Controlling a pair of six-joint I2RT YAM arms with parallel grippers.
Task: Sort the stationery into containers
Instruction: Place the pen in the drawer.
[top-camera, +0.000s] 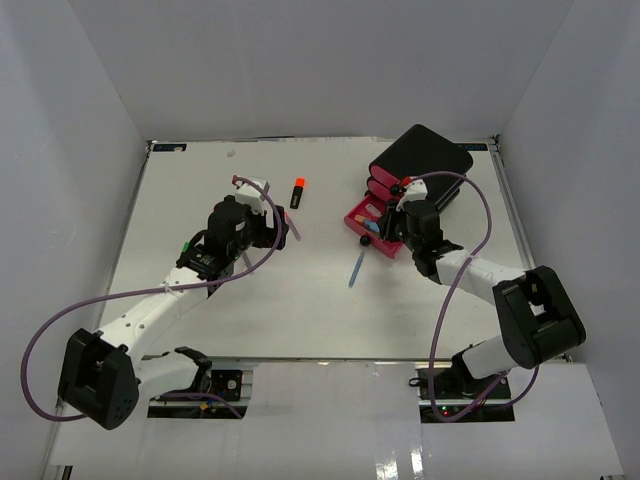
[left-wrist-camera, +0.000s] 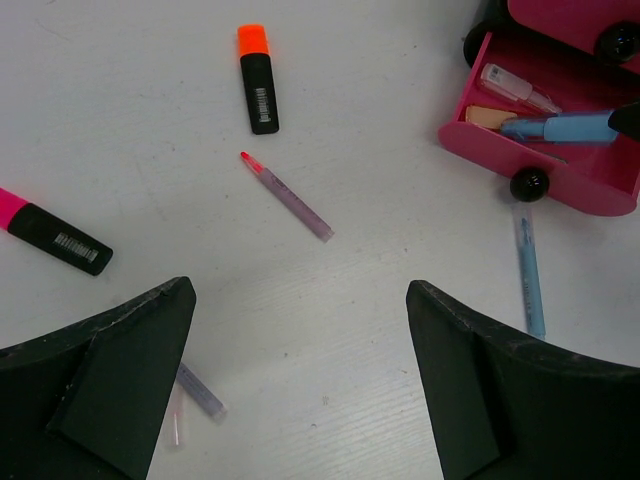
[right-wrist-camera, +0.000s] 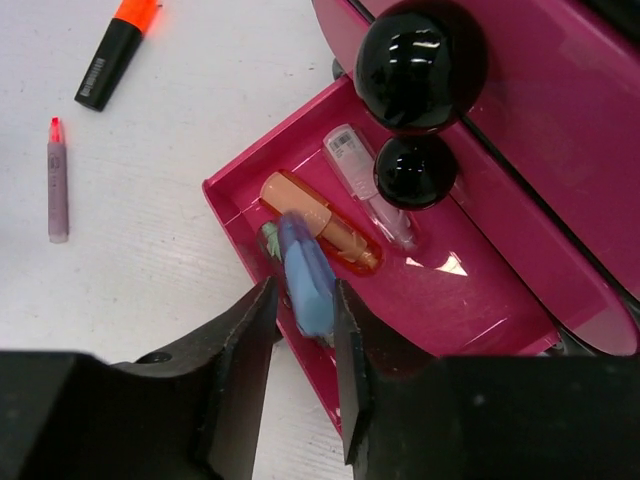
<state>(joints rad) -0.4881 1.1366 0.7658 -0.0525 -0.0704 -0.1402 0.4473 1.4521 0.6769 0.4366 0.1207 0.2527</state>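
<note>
Desk: Overhead view, listing please.

Operator: Entry one: drawer box (top-camera: 425, 160), black, far right of the table (top-camera: 250, 320). Entry two: open drawer (top-camera: 352, 218), pink, pulled out toward mid-table; the drawers above it are shut. Entry three: orange-capped highlighter (top-camera: 298, 192), loose, mid-table. Entry four: loose blue pen (top-camera: 357, 268), lying just in front of the open drawer.

Desk: Left wrist?

Operator: Left gripper (left-wrist-camera: 300, 288): jaws at their widest, holding nothing, poised over unsorted stock. Below it lie a purple pen (left-wrist-camera: 288, 197) and a pink-capped highlighter (left-wrist-camera: 50, 230), both well apart from the drawer.

Desk: Right wrist?

Operator: Right gripper (right-wrist-camera: 303, 300): jaws narrow, close on either side of a second blue pen (right-wrist-camera: 305, 265), directly over the open drawer. Whether they pinch it or merely flank it, I cannot tell. Drawer contents: orange pen (right-wrist-camera: 320, 225), clear pen (right-wrist-camera: 365, 185), and something green (right-wrist-camera: 270, 240), partly hidden.

Desk: Step in hand?

Operator: Depositing that pen, by my reading. Next I would part the jaws fully, lift clear of the knobs (right-wrist-camera: 420, 60), then fetch the loose blue pen. The highlighters probably want a different drawer, which must be opened first.
</note>
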